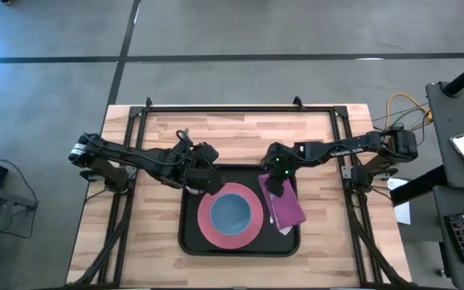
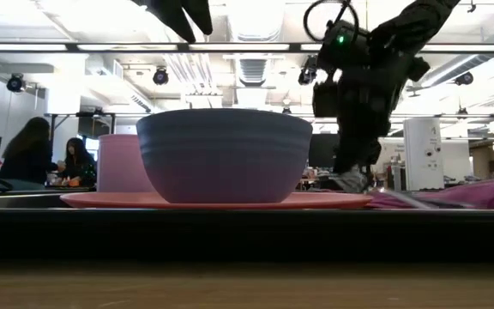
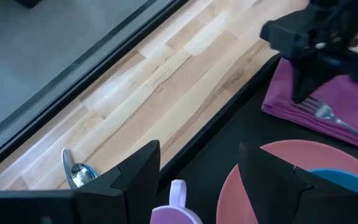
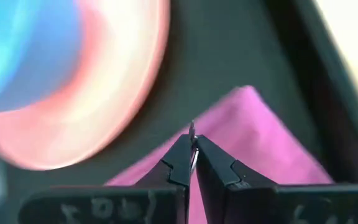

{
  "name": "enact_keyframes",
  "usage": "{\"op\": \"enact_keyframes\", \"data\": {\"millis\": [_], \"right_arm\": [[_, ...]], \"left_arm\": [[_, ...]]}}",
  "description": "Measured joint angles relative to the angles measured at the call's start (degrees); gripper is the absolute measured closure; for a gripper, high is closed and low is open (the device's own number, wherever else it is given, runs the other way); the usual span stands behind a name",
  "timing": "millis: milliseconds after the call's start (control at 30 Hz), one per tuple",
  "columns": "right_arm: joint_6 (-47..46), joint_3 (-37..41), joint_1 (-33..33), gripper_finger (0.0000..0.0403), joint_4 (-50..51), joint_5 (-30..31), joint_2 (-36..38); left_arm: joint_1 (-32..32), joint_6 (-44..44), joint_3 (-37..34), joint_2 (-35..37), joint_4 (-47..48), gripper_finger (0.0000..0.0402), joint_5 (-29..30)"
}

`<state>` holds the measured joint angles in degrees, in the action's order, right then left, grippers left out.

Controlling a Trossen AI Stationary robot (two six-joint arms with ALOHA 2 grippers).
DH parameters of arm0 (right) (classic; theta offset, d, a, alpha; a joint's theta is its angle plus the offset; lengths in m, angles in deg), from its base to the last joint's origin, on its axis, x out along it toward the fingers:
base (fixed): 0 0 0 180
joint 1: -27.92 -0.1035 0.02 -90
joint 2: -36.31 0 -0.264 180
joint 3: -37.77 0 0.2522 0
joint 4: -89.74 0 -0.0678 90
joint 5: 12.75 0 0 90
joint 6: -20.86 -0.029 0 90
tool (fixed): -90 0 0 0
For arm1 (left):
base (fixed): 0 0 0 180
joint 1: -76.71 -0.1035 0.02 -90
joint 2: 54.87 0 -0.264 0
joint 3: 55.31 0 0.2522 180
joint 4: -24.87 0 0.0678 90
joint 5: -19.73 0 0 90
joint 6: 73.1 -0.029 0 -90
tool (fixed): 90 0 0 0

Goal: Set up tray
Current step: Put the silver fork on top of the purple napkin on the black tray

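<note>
The tray (image 1: 190, 242) sits on the worktop (image 1: 321, 153) a little toward its near edge, roughly midway between the side edges. On it lie a pink plate (image 1: 208, 225) with a blue bowl (image 1: 230, 213) in its middle, a purple napkin (image 1: 287, 211) along the tray's right side, and a pale pink cup (image 3: 176, 208) at its far left corner. A spoon (image 3: 73, 171) lies on the bare wood just beyond the tray's far rim.

The right gripper (image 4: 193, 152) hangs over the far end of the napkin, its fingers pressed together at the tined end of a fork (image 3: 328, 115) whose handle runs toward the napkin's near end. The left gripper (image 3: 199, 171) hovers above the tray's far left corner near the cup, fingers spread apart and holding nothing.

The tray looks like stiff moulded plastic, light by itself but now loaded, so it would likely slide easily on the wood and tip if lifted by one side; the raised rim along a long edge seems the only sensible place to grip. The bowl and plate look hard and smooth, probably slippery on the tray, while the napkin is soft and may bunch if the fork drags across it
</note>
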<state>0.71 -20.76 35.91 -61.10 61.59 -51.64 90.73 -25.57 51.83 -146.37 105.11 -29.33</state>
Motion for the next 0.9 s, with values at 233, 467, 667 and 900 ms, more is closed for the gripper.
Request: {"op": "enact_keyframes", "data": {"millis": [233,467,667,900], "right_arm": [[-1.3,0.0,1.9,0.0395,-0.8,-11.4,4.7],[0.0,0.0,9.6,0.0395,-0.8,-25.3,5.5],[6.7,0.0,14.7,0.0395,4.4,-26.8,5.3],[12.6,0.0,14.0,0.0395,8.2,-26.5,1.0]], "left_arm": [[-0.6,0.0,0.0,0.0,0.0,0.0205,-0.1],[-0.6,0.1,0.0,0.0,0.0,0.0205,-0.2],[-0.6,2.2,0.0,0.0,0.0,0.0205,-0.3],[-0.6,2.5,0.0,0.0,0.0,0.0205,-0.3]]}}
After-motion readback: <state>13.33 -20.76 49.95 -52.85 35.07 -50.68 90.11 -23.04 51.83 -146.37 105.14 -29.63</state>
